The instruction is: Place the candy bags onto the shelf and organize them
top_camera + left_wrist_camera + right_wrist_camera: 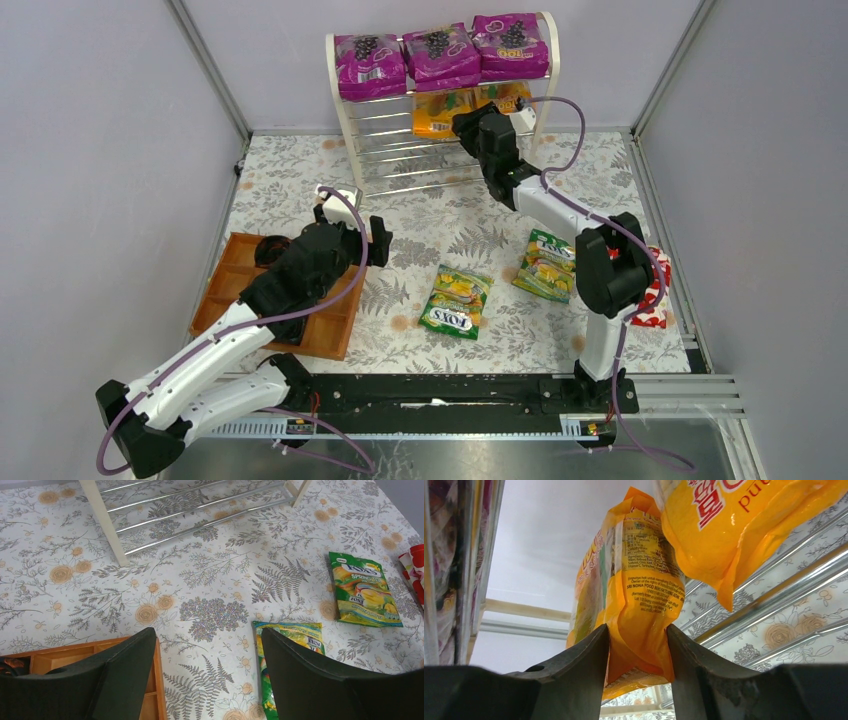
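The right claw [638, 645] pinches an orange bag [644, 580] by one end at the shelf [342, 120] on the table's [290, 190] far edge. The bag seems light, soft and slippery. The left claw [207, 632] is wide open and empty.

Light: bright and even from overhead; shadows under my arms are faint and soft on the floral-printed tablecloth [440, 225].
Glare: white glints on three glossy purple plastic candy bags [440, 55] and on the chrome-rodded white-framed shelf [346, 120].
Left wrist focus: tablecloth crisp; my left gripper [207, 635] blurred.
Right wrist focus: print on the glossy orange plastic candy bag [644, 590] legible; my right gripper [636, 630] soft; pale wall [539, 555] washed out.
Edges: grey metal enclosure posts [208, 70] lean outward in the overhead view.
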Motion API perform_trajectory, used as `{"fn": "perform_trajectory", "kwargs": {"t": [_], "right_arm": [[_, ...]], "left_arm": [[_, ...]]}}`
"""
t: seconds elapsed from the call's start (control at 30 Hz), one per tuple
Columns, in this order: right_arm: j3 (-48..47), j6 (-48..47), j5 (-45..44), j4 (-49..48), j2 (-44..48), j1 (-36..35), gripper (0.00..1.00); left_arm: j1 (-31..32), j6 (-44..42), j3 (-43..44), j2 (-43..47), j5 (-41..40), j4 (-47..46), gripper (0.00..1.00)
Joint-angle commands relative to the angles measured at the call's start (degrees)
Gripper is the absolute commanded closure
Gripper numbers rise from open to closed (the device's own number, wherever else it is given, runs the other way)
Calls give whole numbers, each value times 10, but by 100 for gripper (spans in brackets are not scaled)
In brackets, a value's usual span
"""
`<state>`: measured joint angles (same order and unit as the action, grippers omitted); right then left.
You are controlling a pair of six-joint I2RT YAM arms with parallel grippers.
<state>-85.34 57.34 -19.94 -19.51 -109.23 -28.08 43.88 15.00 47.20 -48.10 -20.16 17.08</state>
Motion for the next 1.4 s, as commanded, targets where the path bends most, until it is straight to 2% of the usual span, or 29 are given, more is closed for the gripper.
{"fn": "perform_trajectory", "kwargs": {"t": [0.0,0.3,0.57,0.73,0.87,1.07,1.2,1.37], "right_arm": [[-28,-15,-54,-11,-2,-1,46],[12,-30,-11,6,40,4,19],[105,-115,17,81,167,5,0],[191,-191,24,84,261,10,0],[206,-265,96,109,289,23,0],[195,-322,269,161,271,31,0],[191,-330,344,190,247,31,0],[196,-346,466,270,197,30,0]], "left_arm": [[1,-1,-5,4,1,-22,18],[1,0,-4,2,0,-23,17],[1,1,-3,-6,1,-25,16],[1,3,0,-16,1,-25,16],[-2,10,3,-26,12,-25,15],[-18,50,-4,-39,53,-36,13],[-25,79,1,-60,84,-30,12],[-31,147,-13,-91,170,-36,9]]}}
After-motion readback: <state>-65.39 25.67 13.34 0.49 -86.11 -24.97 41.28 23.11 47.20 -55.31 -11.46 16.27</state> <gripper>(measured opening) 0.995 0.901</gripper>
